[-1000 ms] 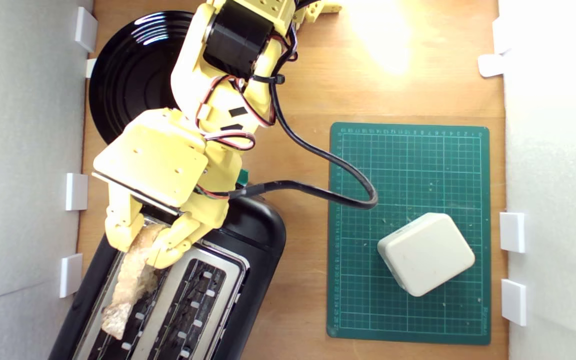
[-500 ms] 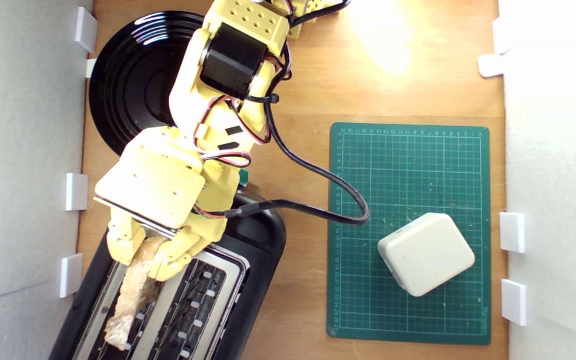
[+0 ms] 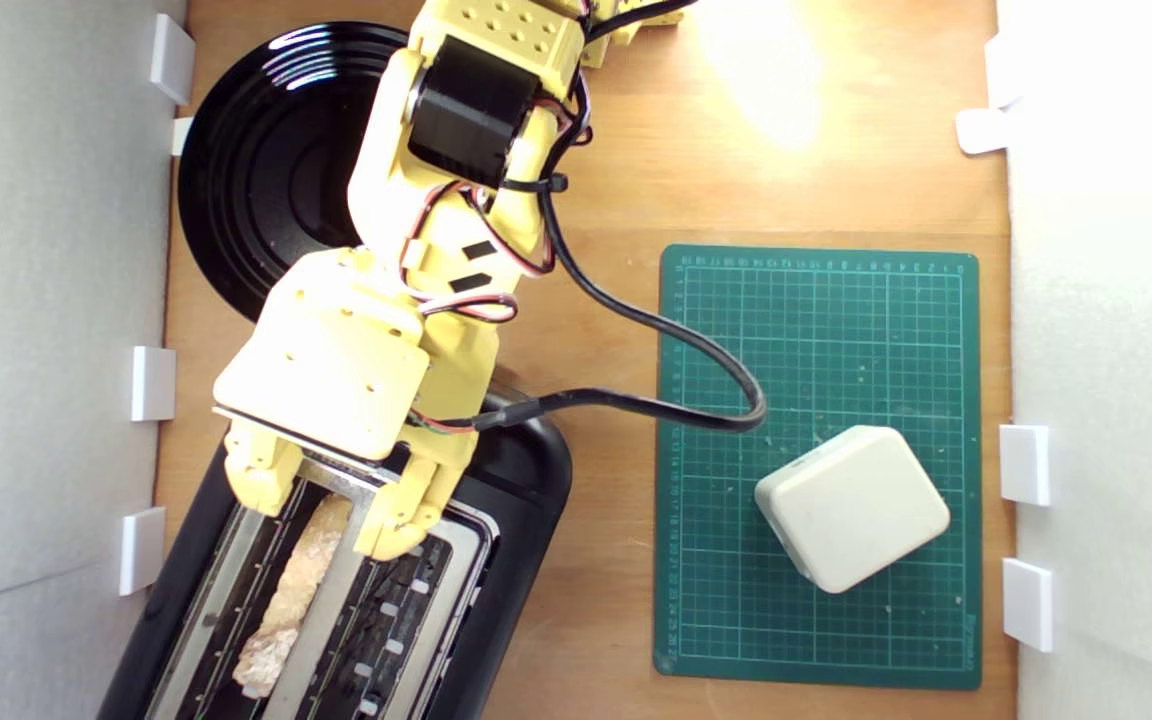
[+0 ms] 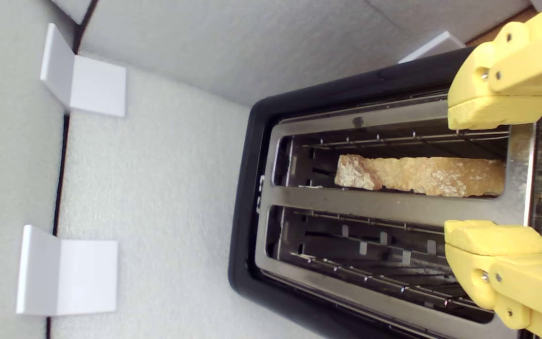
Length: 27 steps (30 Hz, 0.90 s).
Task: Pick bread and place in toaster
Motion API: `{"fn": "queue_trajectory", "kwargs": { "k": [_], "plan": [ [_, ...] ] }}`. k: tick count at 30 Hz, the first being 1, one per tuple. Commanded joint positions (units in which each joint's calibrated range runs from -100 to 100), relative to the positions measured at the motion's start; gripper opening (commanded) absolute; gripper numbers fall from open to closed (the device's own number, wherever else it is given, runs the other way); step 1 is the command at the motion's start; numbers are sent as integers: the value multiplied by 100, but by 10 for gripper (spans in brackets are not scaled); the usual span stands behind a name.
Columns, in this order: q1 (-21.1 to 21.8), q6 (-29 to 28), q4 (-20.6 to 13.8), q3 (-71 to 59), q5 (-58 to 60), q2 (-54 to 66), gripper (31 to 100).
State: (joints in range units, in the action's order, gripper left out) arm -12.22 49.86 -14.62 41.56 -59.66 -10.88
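Now released: my claw [image 4: 494,181] gapes wide and empty, the bread [image 4: 421,175] dropped into the toaster [image 4: 393,207] slot; placement looks complete.

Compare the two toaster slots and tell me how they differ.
The slot nearer the foam wall holds the bread; the other slot holds nothing. In the first the bread covers part of the wire guides; in the second the guides are fully exposed. Both are long, parallel openings in the toaster, under the open gripper.
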Motion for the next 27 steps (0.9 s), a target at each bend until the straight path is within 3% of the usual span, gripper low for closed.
{"fn": "queue_trajectory", "kwargs": {
  "k": [1, 3, 6, 12, 18, 22, 27],
  "plan": [
    [-19, 13, 247, 161, 70, 1088, 786],
    [-11, -55, 464, 133, 70, 1487, 786],
    [62, -845, 618, 33, 79, 2144, 785],
    [1166, -2566, 428, -647, 70, 3043, 784],
    [2076, -4465, 519, -2599, 62, 4366, 783],
    [2576, -5009, 519, -3925, 62, 5297, 783],
    [3156, -5130, 528, -5886, 62, 6520, 783]
  ]
}}
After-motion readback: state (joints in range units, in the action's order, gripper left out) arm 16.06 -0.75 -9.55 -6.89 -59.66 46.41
